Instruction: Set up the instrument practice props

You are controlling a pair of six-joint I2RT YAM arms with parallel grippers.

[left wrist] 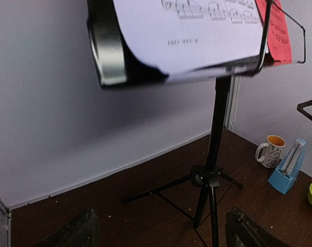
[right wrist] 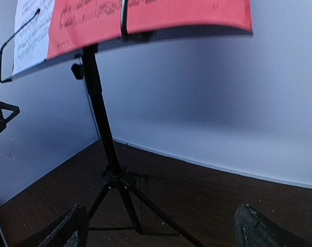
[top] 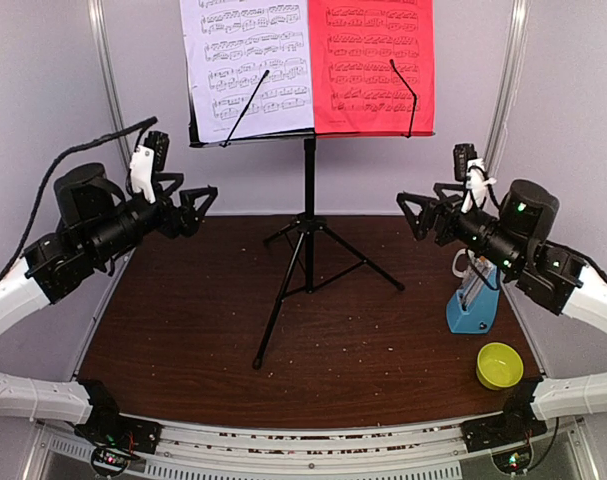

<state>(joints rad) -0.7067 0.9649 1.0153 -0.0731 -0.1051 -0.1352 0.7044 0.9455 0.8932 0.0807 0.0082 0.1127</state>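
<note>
Left gripper point(top: 205, 208): jaws spread wide, nothing between them. It is raised off the table point(top: 183, 330) and aimed at the stand. Right gripper point(top: 408, 218): same state, wide and holding nothing, facing in from the opposite side.

View differences: the left wrist view shows both my left fingers point(left wrist: 81, 231) at the frame bottom. Between them are the pole and hub of the black music stand point(top: 309, 200). Only this view gives the white mug point(left wrist: 270, 151) whole, orange inside, just beside the blue pyramid metronome point(top: 470, 300). From the top the mug is mostly hidden behind my right arm, and only what seems to be its handle shows. The right wrist view shows the stand and wall but not the mug, metronome or bowl.

Task items relative to the tools: the stand is upright mid-table, between the two grippers and well apart from each. The white music sheet point(top: 245, 60) and the red music sheet point(top: 371, 60) sit side by side on its tray, above gripper height, white on my left. The metronome stands below my right forearm near the table's right edge.

Edges: the tripod legs splay across the centre, the nearest pointing toward the front edge. The small yellow bowl point(top: 499, 365) sits by the front-right corner. A wall closes the back edge.
</note>
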